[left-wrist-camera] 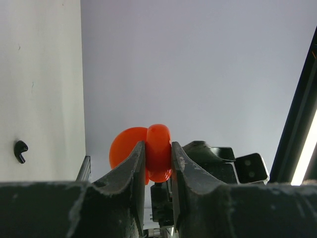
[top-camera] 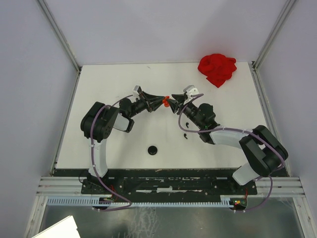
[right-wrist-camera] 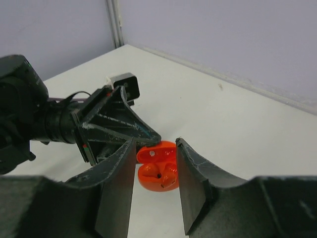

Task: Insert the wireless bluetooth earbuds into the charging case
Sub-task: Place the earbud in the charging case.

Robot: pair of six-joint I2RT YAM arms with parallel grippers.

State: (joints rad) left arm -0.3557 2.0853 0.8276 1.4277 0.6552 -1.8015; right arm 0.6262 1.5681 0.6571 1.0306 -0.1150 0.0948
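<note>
A red charging case (right-wrist-camera: 157, 171) hangs above the white table, lid open, with my left gripper (left-wrist-camera: 158, 145) shut on its body (left-wrist-camera: 158, 151). In the right wrist view no earbuds sit in its wells. My right gripper (right-wrist-camera: 155, 148) is open, its fingers flanking the case, with a gap on the left side. From above, both grippers (top-camera: 161, 101) (top-camera: 171, 102) meet tip to tip at mid-table around the case (top-camera: 166, 97). A tiny black earbud (left-wrist-camera: 20, 150) lies on the table.
A crumpled red heap (top-camera: 217, 69) sits at the back right corner. A round black disc (top-camera: 152, 150) lies near the front, between the arm bases. A small black piece (top-camera: 184, 137) rests by the right arm. Metal frame posts line the table's sides.
</note>
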